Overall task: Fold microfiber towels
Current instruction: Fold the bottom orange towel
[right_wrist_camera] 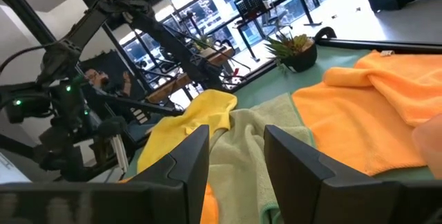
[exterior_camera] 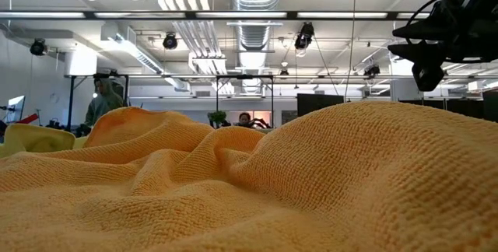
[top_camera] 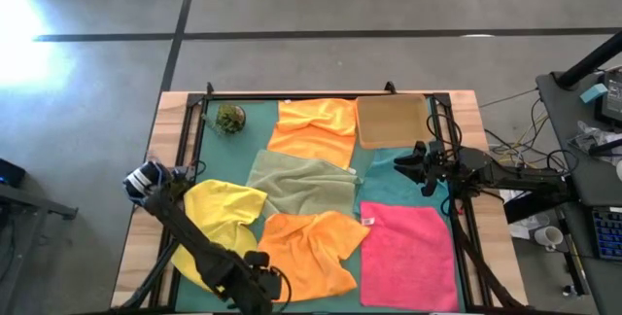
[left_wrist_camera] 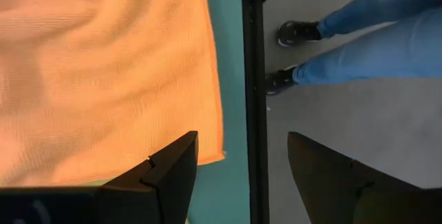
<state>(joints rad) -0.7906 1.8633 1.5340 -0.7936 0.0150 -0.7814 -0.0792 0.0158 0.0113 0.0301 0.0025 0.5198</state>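
My left gripper (top_camera: 260, 278) sits at the bottom centre of the overhead frame, fingers spread apart and gripping nothing, just over the bottom edge of the near orange towel (top_camera: 313, 249). My right gripper (top_camera: 416, 165) hangs right of centre above the teal towel (top_camera: 408, 184), fingers parted with nothing between them.

The other towels lie spread and overlapping: yellow towel (top_camera: 222, 213) at lower left, olive towel (top_camera: 303, 181) in the centre, far orange towel (top_camera: 315, 127) at the top, pink towel (top_camera: 408, 255) at lower right.

The risk, I think, is the overlap: pinching the near orange towel's hem could drag the yellow or olive one along. That hem lies close to the table frame (left_wrist_camera: 252, 79), so a low reach might strike the rail, though I can't judge my height well from here.
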